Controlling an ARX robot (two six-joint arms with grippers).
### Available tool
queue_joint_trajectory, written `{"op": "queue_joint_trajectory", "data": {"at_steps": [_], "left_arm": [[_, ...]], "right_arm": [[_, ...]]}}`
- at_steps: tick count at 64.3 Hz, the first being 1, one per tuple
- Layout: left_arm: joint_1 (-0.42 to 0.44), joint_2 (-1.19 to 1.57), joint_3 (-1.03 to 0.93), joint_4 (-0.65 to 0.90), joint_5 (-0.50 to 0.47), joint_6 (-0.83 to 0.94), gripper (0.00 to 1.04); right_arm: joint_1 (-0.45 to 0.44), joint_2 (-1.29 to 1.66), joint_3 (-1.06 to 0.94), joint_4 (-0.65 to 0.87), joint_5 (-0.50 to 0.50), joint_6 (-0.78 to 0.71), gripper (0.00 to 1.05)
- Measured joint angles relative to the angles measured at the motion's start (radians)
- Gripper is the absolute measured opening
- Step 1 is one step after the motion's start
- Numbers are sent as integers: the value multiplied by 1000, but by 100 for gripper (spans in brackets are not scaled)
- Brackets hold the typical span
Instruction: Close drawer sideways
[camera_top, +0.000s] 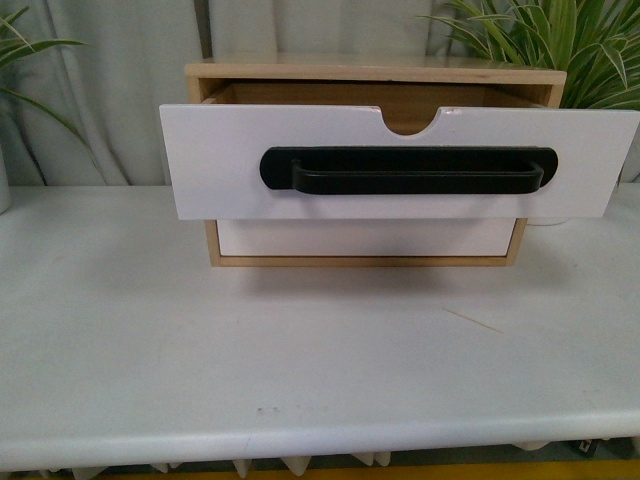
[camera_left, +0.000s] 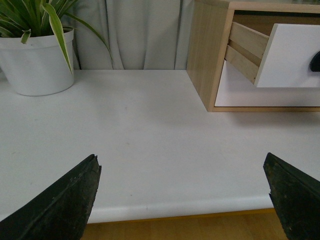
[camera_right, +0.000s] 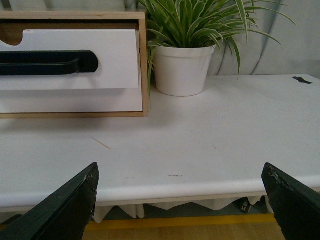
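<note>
standing pulled out toward the near edge, the drawer (camera_top: 400, 165) projects from its wooden cabinet (camera_top: 375, 72), which sits at the rear middle of the surface (camera_top: 300, 360). drawer front is white, with a half-round notch (camera_top: 410, 122) in its top edge. the black bar handle (camera_top: 415, 172) has its long axis parallel to the near edge. a plain white lower front (camera_top: 365, 238) sits flush beneath it.

both arms hang back by the near edge; neither shows in the front view. left jaws: spread wide, nothing between them, only bare surface. right jaws: likewise wide apart and empty.

key relation: from the left jaws the drawer lies ahead and off to the right, its wooden side wall (camera_left: 247, 50) exposed. from the right jaws it lies ahead and off to the left, front face showing. closing likely wants a push on the front, straight toward the rear edge. which arm is nearer: cannot tell, both look well apart from it.

hidden or unclear: drawer interior; how far out it stands; handle cut off in both wrist views; only the jaw tips show. a potted plant (camera_left: 37, 62) stands at the rear left, another (camera_right: 182, 70) just beside the cabinet's right side. thin pale sliver (camera_top: 472, 320) lies on the surface, identity unclear.
</note>
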Motion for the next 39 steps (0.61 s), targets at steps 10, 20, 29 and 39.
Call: {"op": "queue_joint_trajectory", "data": {"at_steps": [10,20,29,39], "left_arm": [[0,0,0,0,0,0,99],[0,0,0,0,0,0,99],[0,0,0,0,0,0,99],[0,0,0,0,0,0,99]], "right_arm": [[0,0,0,0,0,0,96],[0,0,0,0,0,0,96],[0,0,0,0,0,0,96],[0,0,0,0,0,0,96]]}}
